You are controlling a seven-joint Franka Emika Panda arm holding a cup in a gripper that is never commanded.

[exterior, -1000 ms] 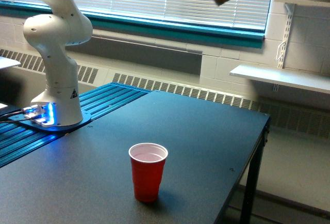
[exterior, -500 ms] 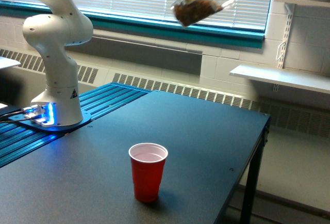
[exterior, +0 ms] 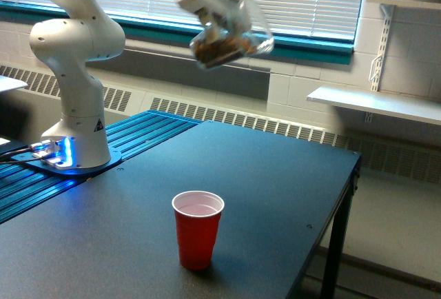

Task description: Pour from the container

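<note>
Our end effector point(exterior: 219, 11), clamped on the container point(exterior: 231, 39), has swung down and leftward; it now hangs tilted almost above the red cup point(exterior: 198, 229), nearly ready to pour.

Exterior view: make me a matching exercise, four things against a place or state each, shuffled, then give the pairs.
Things:
1. container
2. red cup
3. robot base
4. shelf

Places or states:
A. on the wall at the exterior view's right
B. upright on the dark table
C. tilted in the air, held by the gripper
D. at the exterior view's left, blue light glowing

Pairs: 1-C, 2-B, 3-D, 4-A
</note>
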